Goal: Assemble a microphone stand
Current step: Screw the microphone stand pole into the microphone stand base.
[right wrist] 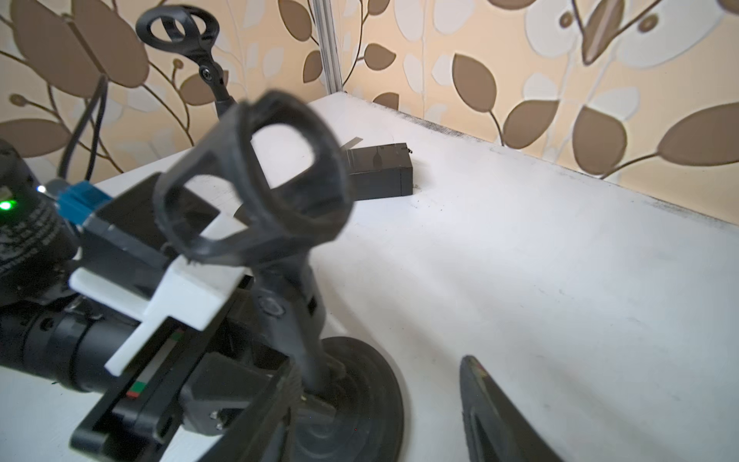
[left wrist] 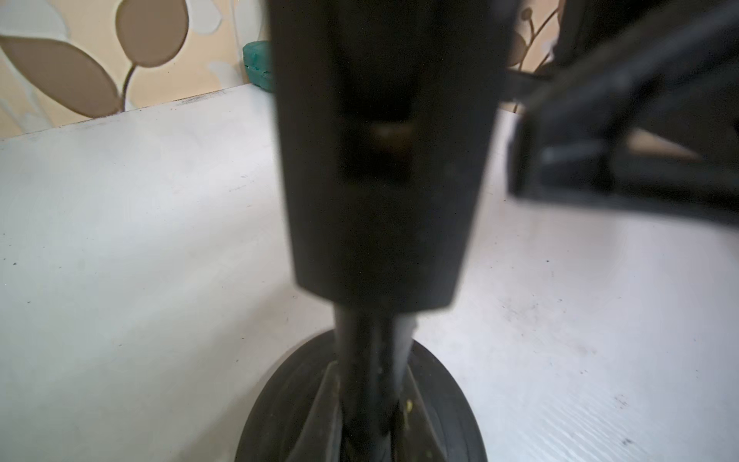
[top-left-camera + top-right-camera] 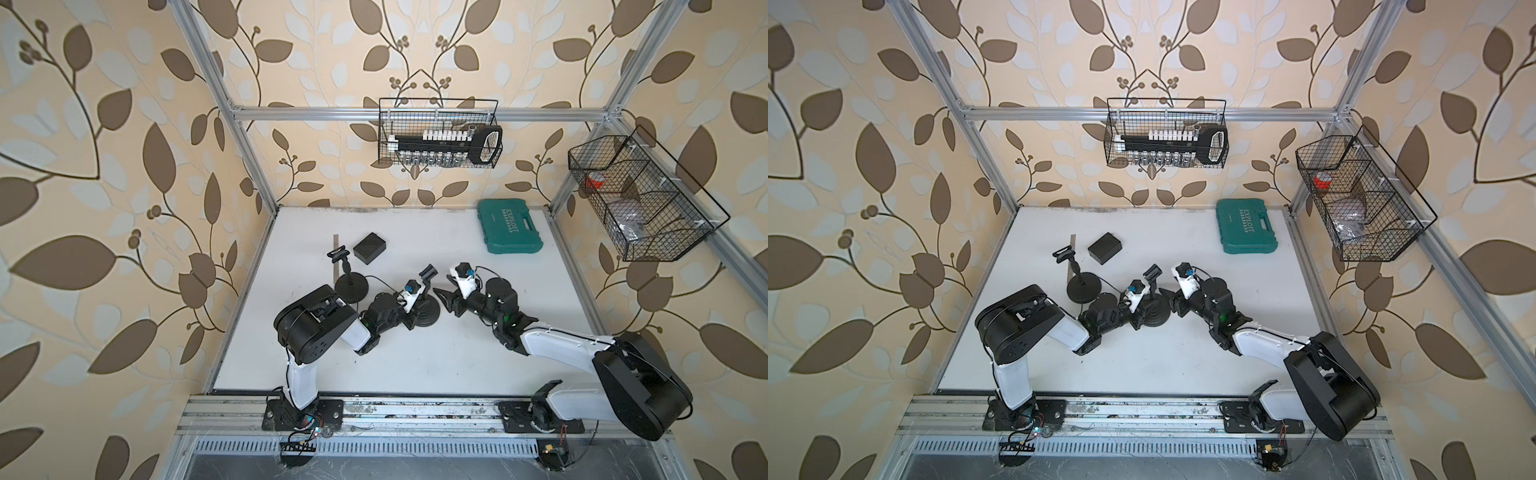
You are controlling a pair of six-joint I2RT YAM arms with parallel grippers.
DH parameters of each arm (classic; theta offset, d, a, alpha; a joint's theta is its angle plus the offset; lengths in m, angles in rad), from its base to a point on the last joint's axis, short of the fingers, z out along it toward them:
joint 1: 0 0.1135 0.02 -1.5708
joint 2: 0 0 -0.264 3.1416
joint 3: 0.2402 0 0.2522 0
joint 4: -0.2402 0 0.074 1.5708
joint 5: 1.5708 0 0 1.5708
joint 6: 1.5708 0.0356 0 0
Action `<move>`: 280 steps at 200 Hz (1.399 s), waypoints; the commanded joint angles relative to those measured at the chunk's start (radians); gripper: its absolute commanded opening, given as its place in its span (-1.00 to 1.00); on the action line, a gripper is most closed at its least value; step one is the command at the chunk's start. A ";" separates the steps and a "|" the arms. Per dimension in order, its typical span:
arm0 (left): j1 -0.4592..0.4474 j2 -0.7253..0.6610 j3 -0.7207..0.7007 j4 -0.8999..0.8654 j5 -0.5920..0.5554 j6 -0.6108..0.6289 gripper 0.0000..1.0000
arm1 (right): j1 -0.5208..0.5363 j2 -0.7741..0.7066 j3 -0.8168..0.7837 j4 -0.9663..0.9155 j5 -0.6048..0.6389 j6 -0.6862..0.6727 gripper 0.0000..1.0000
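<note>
A black microphone stand stands mid-table in both top views, with a round base (image 3: 430, 320) (image 3: 1156, 316) and its clip (image 3: 428, 272) (image 3: 1151, 272) on top. My left gripper (image 3: 419, 306) (image 3: 1144, 306) is shut on the stand's pole just above the base; the left wrist view shows the pole (image 2: 370, 360) between its fingers (image 2: 320, 408). My right gripper (image 3: 444, 301) (image 3: 1173, 301) is open just right of the stand and holds nothing; one fingertip (image 1: 480, 384) shows beside the base (image 1: 360, 400). A second, assembled stand (image 3: 351, 286) (image 1: 176, 28) stands further left.
A black box (image 3: 370, 248) and a thin metal strip (image 3: 336, 257) lie behind the stands. A green tool case (image 3: 510, 226) sits at the back right. Wire baskets hang on the back rail (image 3: 438, 133) and the right rail (image 3: 640, 199).
</note>
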 commanded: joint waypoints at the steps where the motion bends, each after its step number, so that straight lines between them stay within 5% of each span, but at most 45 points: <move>1: -0.006 0.034 -0.031 0.020 -0.009 -0.048 -1.00 | -0.061 -0.009 0.016 -0.085 -0.282 -0.071 0.26; 101: -0.006 0.053 -0.027 0.019 -0.006 -0.042 -0.98 | -0.099 0.229 0.266 -0.147 -0.601 -0.224 0.24; 163: -0.006 0.058 -0.017 0.002 -0.010 -0.031 -0.98 | -0.133 0.364 0.397 -0.203 -0.815 -0.251 -0.04; 242: -0.006 0.073 -0.009 0.002 -0.010 -0.033 -0.93 | -0.131 0.399 0.391 -0.169 -0.816 -0.229 -0.69; 259: -0.006 0.063 -0.010 0.002 -0.010 -0.043 -0.85 | -0.128 0.389 0.360 -0.114 -0.744 -0.186 -1.00; 280: -0.007 0.039 -0.017 0.008 -0.004 -0.058 -0.75 | -0.109 0.355 0.301 -0.065 -0.619 -0.148 -1.00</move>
